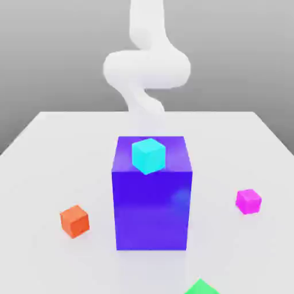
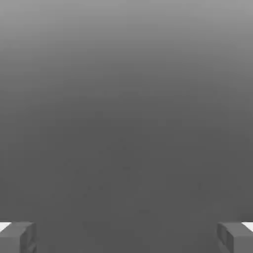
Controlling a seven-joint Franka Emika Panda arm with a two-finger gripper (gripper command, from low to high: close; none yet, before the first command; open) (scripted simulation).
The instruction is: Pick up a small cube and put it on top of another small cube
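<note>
In the exterior view, a white arm [image 1: 147,69] is reaching down from the top of the picture, bending behind a large blue box [image 1: 151,209]. The box is standing upright on a pale table [image 1: 46,143], near the middle of the view, with its front and top faces showing.

Four small cubes are showing. The cyan cube [image 1: 149,156] is appearing over the box's top face, its lowest corner just overlapping the front edge; whether it is touching the box, I cannot tell. The orange cube [image 1: 74,221] is lying on the table toward the exterior view's left, apart from the box. The magenta cube [image 1: 248,201] is lying on the table toward the exterior view's right, well apart from the box. The green cube [image 1: 201,287] is poking up at the bottom edge, right of centre, and is mostly cut off. The cubes are sitting turned, showing corners and more than one face. Which of them the task is meaning for lifting and which for the base, I cannot tell.

In the hand view, the gripper [image 2: 126,237] is holding its two grey fingers [image 2: 12,241] wide apart, with nothing clamped between them. Behind them, a plain grey backdrop [image 2: 126,123] is shading from lighter to darker.
</note>
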